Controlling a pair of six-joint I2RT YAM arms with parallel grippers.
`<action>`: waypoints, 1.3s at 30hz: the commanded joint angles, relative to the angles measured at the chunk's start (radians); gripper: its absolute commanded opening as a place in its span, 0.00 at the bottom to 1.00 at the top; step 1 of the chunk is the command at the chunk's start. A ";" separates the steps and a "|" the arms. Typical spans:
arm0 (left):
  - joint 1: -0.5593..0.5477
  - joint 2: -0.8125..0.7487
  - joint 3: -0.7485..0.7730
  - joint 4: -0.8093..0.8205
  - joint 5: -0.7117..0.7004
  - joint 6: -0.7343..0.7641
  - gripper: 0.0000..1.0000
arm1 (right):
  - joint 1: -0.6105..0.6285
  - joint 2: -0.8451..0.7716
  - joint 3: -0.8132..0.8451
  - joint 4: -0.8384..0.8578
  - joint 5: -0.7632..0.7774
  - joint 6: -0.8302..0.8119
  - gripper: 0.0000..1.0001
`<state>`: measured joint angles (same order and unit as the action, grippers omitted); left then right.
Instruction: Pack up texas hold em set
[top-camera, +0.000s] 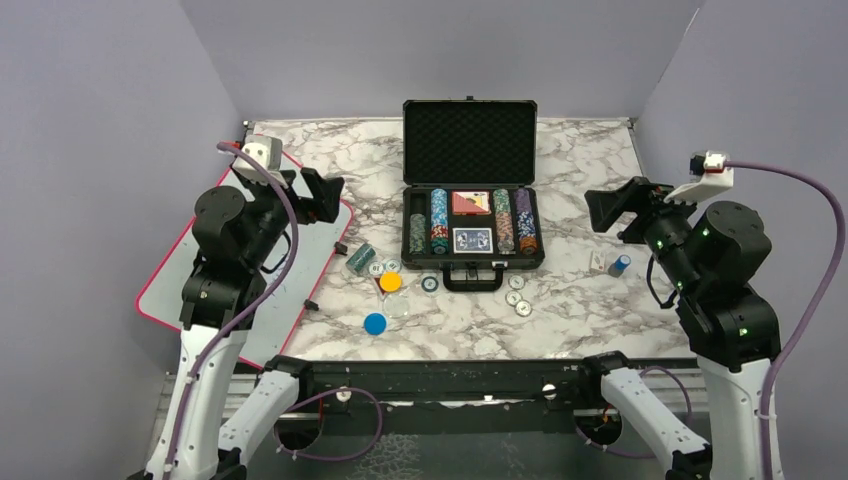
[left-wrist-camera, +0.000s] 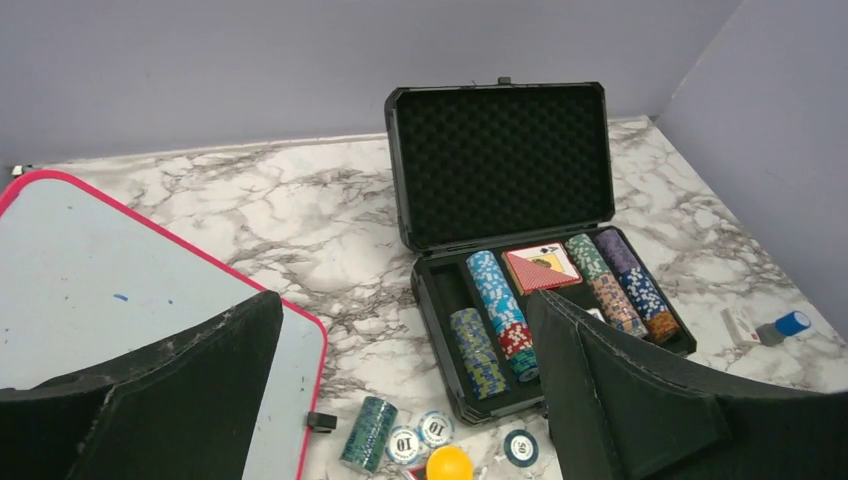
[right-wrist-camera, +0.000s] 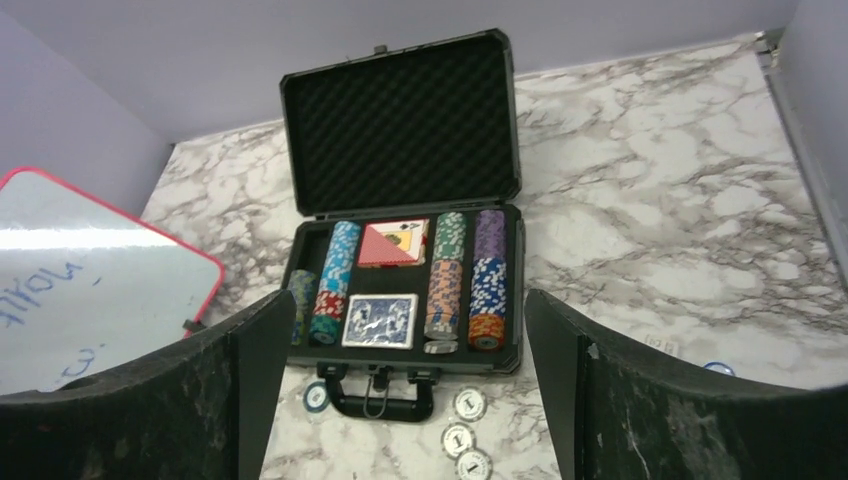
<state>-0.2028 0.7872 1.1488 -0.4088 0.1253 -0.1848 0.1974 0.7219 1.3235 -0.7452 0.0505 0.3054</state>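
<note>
The black briefcase (top-camera: 469, 140) lies open at the table's middle, lid up. Its tray holds rows of chips (top-camera: 438, 222), a red deck (top-camera: 471, 203) and a blue deck (top-camera: 472, 240). Loose in front lie a toppled green chip stack (top-camera: 361, 260), a yellow button (top-camera: 390, 282), a blue button (top-camera: 375, 323) and three white chips (top-camera: 516, 296) right of the handle (top-camera: 472, 280). My left gripper (top-camera: 330, 197) is open and empty, raised left of the case. My right gripper (top-camera: 597, 210) is open and empty, raised right of it. Both wrist views show the case between open fingers (left-wrist-camera: 400, 310) (right-wrist-camera: 408, 300).
A red-edged whiteboard (top-camera: 240, 290) lies at the left, with small black pieces (top-camera: 311, 303) by its edge. A small blue-capped object (top-camera: 620, 265) and a white card (top-camera: 597, 262) lie right of the case. Grey walls close in the back and sides.
</note>
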 joint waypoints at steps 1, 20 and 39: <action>0.024 -0.063 -0.028 0.010 0.128 -0.024 0.97 | -0.028 0.003 0.004 -0.027 -0.164 0.000 0.91; 0.041 -0.150 -0.183 0.049 0.252 -0.299 0.99 | -0.049 0.007 -0.222 0.225 -0.417 0.147 0.86; -0.044 0.112 -0.396 -0.073 -0.021 -0.418 0.76 | -0.044 0.082 -0.494 0.440 -0.543 0.171 0.80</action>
<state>-0.1860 0.8516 0.7639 -0.4679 0.2375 -0.5766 0.1551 0.8051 0.8551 -0.3859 -0.4442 0.4805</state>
